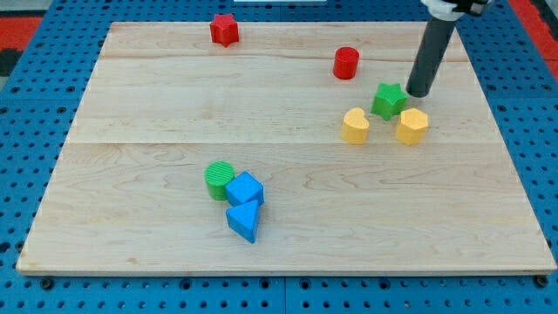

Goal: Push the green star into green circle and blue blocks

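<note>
A pale wooden table (288, 157) sits on a blue pegboard (35, 78). My tip (417, 93), the end of a bare dark rod with no gripper on it, rests just right of the green star block (389, 100). Yellow heart (355, 126) and yellow hexagon blocks (411, 126) flank the star below. Well apart at lower left, the green circle block (219, 177) touches a blue cube (245, 189) and blue triangular block (244, 219). A red star block (224, 30) and red cylinder (346, 63) lie near the top.

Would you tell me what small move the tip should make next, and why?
Probably push toward the view's lower left. My tip sits just right of the green star, and the green circle and blue blocks lie far down-left; the yellow heart sits near that path.
</note>
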{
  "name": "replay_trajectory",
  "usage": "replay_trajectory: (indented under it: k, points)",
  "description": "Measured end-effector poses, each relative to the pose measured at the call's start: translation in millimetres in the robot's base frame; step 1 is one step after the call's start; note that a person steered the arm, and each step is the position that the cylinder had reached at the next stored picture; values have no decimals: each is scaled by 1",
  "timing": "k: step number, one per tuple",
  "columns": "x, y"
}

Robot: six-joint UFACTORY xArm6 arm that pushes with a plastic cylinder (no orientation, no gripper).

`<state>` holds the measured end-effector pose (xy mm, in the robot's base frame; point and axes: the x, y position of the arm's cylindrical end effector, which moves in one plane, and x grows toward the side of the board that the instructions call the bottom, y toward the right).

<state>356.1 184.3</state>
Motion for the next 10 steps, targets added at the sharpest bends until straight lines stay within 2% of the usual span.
replay_trajectory:
  k: [3,8,10]
  points:
    - [5,-60]
    - [8,-76]
    - [8,-138]
